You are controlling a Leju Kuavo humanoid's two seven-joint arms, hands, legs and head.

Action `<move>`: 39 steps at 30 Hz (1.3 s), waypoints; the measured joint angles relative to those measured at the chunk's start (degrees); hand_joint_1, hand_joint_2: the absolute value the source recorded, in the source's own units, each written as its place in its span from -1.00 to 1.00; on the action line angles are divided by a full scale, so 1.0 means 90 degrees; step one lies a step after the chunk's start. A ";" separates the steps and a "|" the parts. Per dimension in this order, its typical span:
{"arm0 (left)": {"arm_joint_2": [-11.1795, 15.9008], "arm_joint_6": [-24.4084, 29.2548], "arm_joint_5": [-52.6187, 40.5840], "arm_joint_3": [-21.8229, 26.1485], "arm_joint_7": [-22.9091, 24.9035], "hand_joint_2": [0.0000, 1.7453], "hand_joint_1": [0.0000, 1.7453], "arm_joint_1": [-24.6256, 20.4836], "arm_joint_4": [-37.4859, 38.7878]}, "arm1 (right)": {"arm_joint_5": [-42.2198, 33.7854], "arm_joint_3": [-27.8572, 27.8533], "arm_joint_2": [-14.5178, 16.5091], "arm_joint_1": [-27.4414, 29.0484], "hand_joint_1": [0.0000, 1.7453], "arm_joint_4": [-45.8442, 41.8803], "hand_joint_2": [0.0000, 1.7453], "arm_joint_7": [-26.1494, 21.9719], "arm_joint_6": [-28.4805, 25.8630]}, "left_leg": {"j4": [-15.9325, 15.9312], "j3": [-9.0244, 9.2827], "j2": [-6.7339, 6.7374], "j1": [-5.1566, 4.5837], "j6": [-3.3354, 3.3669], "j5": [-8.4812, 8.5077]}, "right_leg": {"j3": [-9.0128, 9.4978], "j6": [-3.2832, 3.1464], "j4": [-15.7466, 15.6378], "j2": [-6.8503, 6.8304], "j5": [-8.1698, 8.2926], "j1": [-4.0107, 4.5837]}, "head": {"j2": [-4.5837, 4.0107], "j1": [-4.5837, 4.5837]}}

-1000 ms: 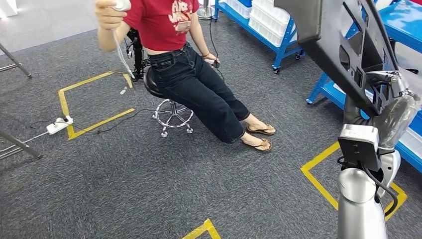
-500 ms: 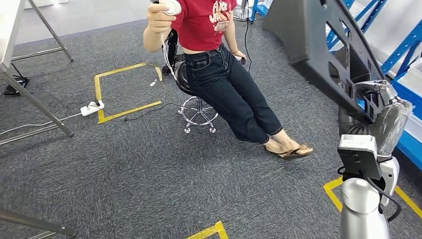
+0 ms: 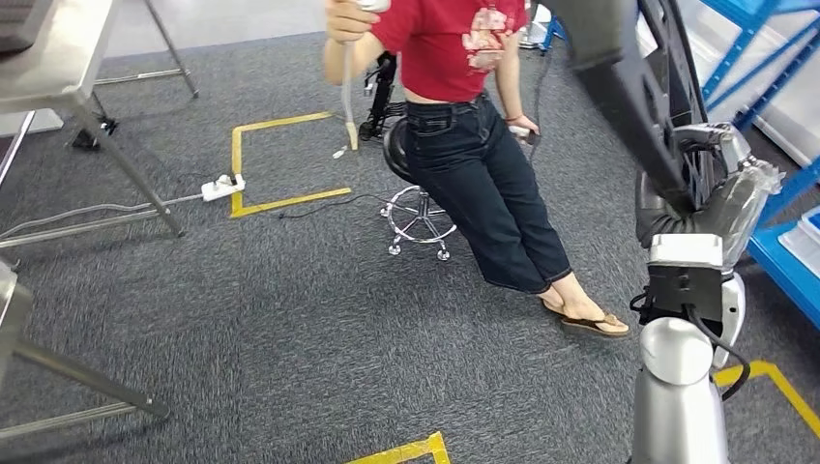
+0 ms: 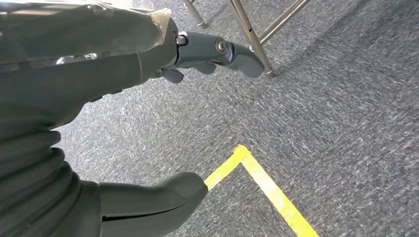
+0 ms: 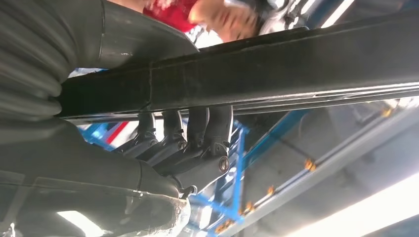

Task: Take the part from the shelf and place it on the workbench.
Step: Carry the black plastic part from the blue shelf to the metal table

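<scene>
We are carrying the part [image 3: 638, 87] in our right hand [image 3: 720, 198], near right, fingers [image 5: 207, 131] wrapping its edge; its long axis is rising up and away from the grip. Our left hand [image 4: 99, 74] is hanging released over the carpet, holding nothing. Far left, the workbench [image 3: 58, 68] is lying well apart, across from the seated person [image 3: 464, 126].

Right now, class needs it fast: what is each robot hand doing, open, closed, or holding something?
Left hand: open, holding nothing, fingers apart above the carpet.
Right hand: closed around the dark part, holding it up.
</scene>
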 joint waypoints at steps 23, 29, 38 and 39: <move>-0.0093 -0.0291 0.0315 0.0466 -0.0058 1.00 -1.00 -0.0011 -0.0130 | -0.0195 -0.0198 -0.0357 0.0218 1.00 -0.0296 1.00 -0.0356 -0.0167 | 0.1714 -0.0882 -0.0493 0.0013 -0.0079 -0.0777 | -0.0089 -0.0106 0.0015 0.0485 0.0090 -0.0111 | 0.0000 -0.0030; -0.0111 -0.0303 0.0305 0.0495 0.0072 1.00 -1.00 -0.0037 -0.0119 | -0.0186 -0.0085 -0.0351 -0.0039 1.00 -0.0057 1.00 -0.0410 -0.0140 | 0.0127 0.0011 -0.0074 -0.0030 0.0014 -0.0054 | -0.0079 -0.0076 0.0030 0.0113 0.0065 -0.0030 | 0.0000 -0.0022; -0.0136 -0.0317 0.0298 0.0510 0.0086 1.00 -1.00 -0.0072 -0.0103 | -0.0194 0.0023 -0.0388 -0.0171 1.00 0.0123 1.00 -0.0427 -0.0138 | -0.0144 0.0061 -0.0547 0.0012 0.0274 0.0108 | -0.0865 0.0052 0.1683 0.0610 -0.0647 -0.0087 | 0.0000 0.0026; -0.0141 -0.0326 0.0297 0.0510 0.0083 1.00 -1.00 -0.0071 -0.0098 | -0.0199 0.0028 -0.0389 -0.0175 1.00 0.0151 1.00 -0.0430 -0.0142 | -0.0141 0.0058 -0.0624 0.0016 0.0270 0.0112 | -0.0979 0.0092 0.1899 0.0622 -0.0687 -0.0106 | 0.0000 0.0027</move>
